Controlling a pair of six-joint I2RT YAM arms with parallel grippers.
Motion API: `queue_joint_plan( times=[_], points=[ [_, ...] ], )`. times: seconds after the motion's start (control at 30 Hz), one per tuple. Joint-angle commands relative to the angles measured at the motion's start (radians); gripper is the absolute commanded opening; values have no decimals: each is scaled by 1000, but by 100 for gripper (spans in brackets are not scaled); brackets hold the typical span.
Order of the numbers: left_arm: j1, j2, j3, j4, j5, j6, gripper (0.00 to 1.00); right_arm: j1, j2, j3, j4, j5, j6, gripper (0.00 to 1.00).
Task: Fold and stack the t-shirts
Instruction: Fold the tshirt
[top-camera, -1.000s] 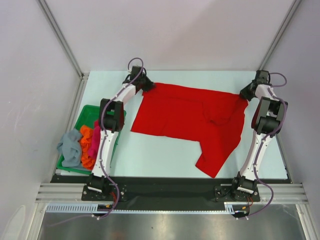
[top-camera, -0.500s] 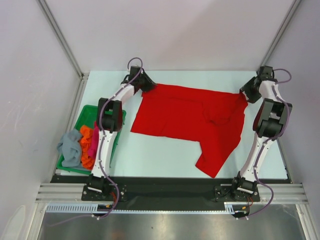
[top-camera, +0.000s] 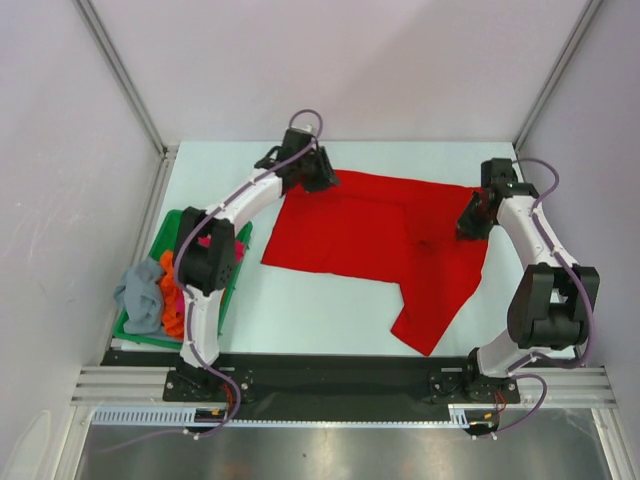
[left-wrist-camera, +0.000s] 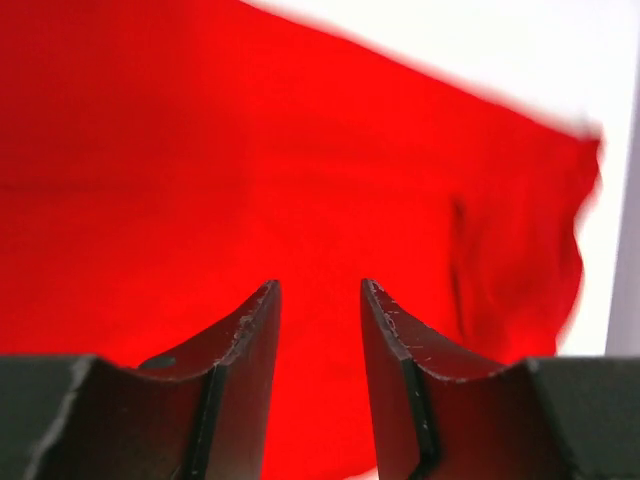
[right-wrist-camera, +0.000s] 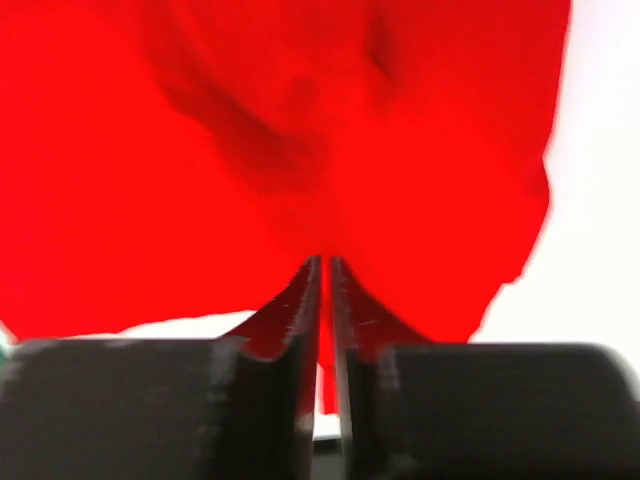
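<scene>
red t-shirt (top-camera: 350, 225) lies spread on the table (top-camera: 330, 310), to the right of the green tray (top-camera: 168, 232) and apart from it. one flap hangs out toward the arm bases on the side farthest from the tray. the grey-blue (top-camera: 138, 290), orange (top-camera: 172, 300) and magenta (top-camera: 190, 275) shirts sit bunched in and over the tray.

left gripper (left-wrist-camera: 318, 288) hovers over the shirt's far corner on the tray side, its jaws parted to a middling gap with nothing between them. right gripper (right-wrist-camera: 326, 262) is at the shirt's edge farthest from the tray. its jaws are drawn almost together with a sliver of red showing between, but it hovers above the flat cloth, holding nothing.

both grippers are rising away from the far corners, with the fold still to do. to do it well, each gripper should come down square on its corner and close on one layer only, at the hem. both arms should then lift evenly and carry the edge over together, keeping the cloth taut between them. the loose flap needs tucking in first, or the fold will come out crooked.
</scene>
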Motion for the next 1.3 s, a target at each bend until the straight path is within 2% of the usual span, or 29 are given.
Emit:
queue_joint_plan(
  times=[0.0,0.1,0.23,0.33,0.8,1.27],
  points=[
    [-77,-119,-85,11,80,101,43,-36,-31,-73,63,-58,-20,9],
    [-128,-106,-107,-21,137,122,42,-62,32,-79,86,-101,-28,10],
    [-166,-61,-84,-61,175,139,41,-61,119,-90,178,-140,-40,22],
    [-169,-37,-78,-73,195,150,41,-84,179,-81,204,-160,-29,23],
    [-168,-15,-104,-76,221,167,40,-108,283,-35,222,-100,-75,21],
    [-163,-14,-96,-82,227,167,39,-120,340,2,239,-100,-91,24]
  ],
)
